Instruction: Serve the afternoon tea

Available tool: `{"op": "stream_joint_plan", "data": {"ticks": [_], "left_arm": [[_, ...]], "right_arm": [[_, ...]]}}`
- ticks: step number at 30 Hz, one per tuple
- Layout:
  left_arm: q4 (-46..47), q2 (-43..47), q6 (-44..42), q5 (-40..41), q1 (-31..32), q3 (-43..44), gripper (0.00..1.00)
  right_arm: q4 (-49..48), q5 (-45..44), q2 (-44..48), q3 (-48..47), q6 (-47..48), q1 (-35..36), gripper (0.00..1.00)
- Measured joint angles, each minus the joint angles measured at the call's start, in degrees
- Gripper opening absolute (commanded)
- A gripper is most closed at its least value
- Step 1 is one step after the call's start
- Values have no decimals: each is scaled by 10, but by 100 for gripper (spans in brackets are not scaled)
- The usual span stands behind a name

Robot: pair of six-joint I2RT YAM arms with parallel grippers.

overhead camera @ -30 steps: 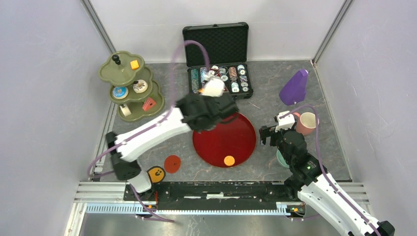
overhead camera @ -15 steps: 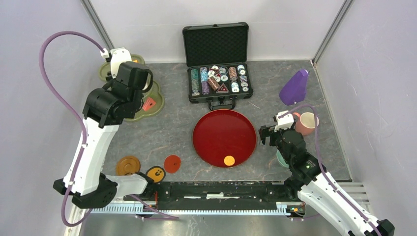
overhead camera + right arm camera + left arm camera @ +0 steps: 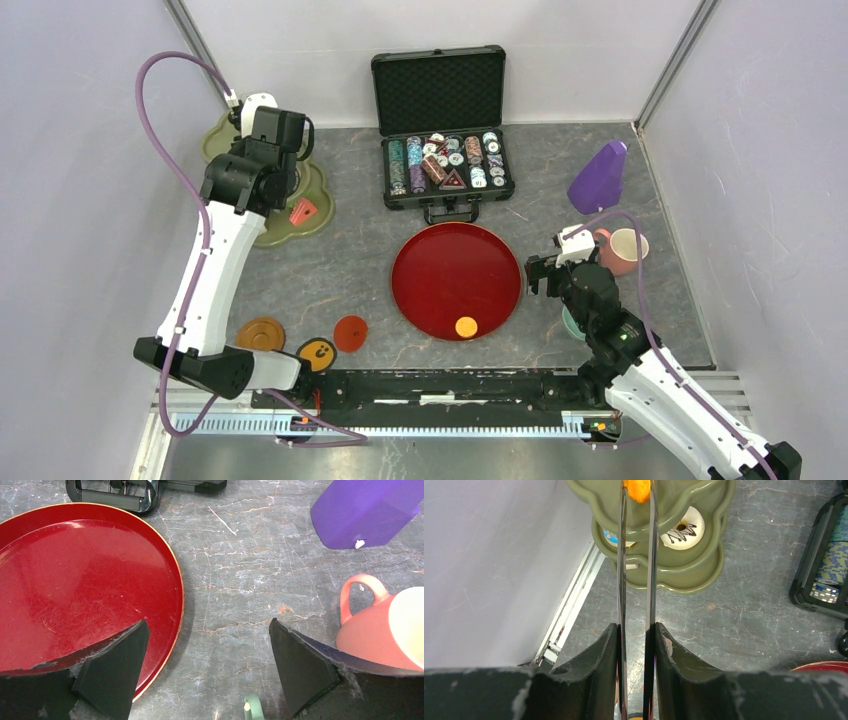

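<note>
Orange biscuit (image 3: pixel 638 490) between the tips of thin metal tongs (image 3: pixel 650 555), at the top tier of the olive-green stand (image 3: pixel 684 575) in the far left corner of the table (image 3: pixel 340 270), with a white donut (image 3: pixel 684 527) on the middle tier; lifted or resting, not discernible. Left gripper (image 3: pixel 635 630) partly closed, pads (image 3: pixel 664 650) clamped on the two tong blades. Right gripper (image 3: pixel 207 625) spread wide and empty, low between dark-red tray (image 3: pixel 75 580) and pink cup (image 3: pixel 390 625).

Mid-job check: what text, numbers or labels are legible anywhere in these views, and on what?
Nothing reads clearly in any view.
Poker chips in the black case: printed markings, too small to read.
Yellow disc at the near left: dark mark, too blurred to read.
Red tray, pink cup, green stand: no lettering visible.
</note>
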State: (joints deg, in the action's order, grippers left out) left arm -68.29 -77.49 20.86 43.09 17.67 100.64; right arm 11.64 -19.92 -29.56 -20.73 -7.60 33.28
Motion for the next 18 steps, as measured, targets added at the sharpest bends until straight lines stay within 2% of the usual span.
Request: {"op": "stream_joint_plan", "data": {"ticks": [3,7,14,18], "left_arm": [[2,0,0,-2,0,-2,45],[4,0,-1,-2,-2,-3,52],[4,1,-4,-9,-3,5,51],[-2,7,-7,-66,-3,42,51]], "right_arm": [[0,0,-2,0,0,0,98],[0,0,-2,0,1,0,98],[0,0,-1,0,1,0,98],[0,0,0,0,1,0,98]]}}
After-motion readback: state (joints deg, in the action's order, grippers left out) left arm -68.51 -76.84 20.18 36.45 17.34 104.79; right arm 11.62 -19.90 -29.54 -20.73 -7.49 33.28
